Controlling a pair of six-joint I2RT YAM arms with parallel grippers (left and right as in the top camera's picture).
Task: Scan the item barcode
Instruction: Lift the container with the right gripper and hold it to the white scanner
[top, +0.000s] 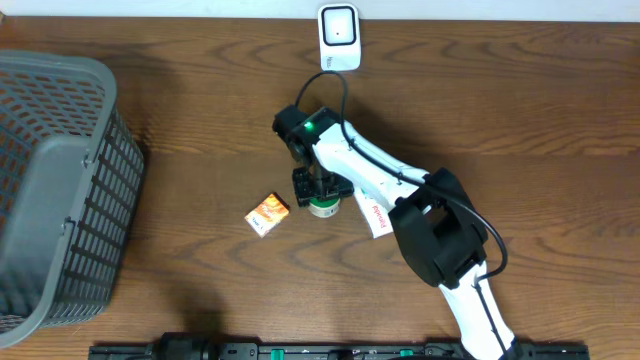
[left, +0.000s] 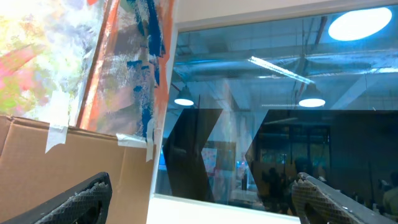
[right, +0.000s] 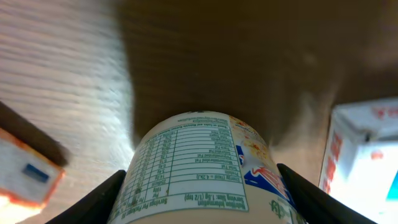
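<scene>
A small cream canister (top: 322, 207) with a printed nutrition table stands on the wooden table, just below centre in the overhead view. My right gripper (top: 320, 190) reaches down over it. In the right wrist view the canister (right: 199, 168) fills the space between the two black fingers (right: 102, 202), and both press against its sides. No barcode shows on the face I see. The white scanner (top: 339, 35) stands at the table's far edge. My left gripper (left: 202, 196) is out of the overhead view; its wrist view shows it open and holding nothing, pointing at a window and cardboard.
A small orange box (top: 268, 213) lies just left of the canister, also in the right wrist view as the orange box (right: 25, 177). A white packet with red print (top: 375, 215) lies to its right. A grey mesh basket (top: 60, 190) occupies the left side.
</scene>
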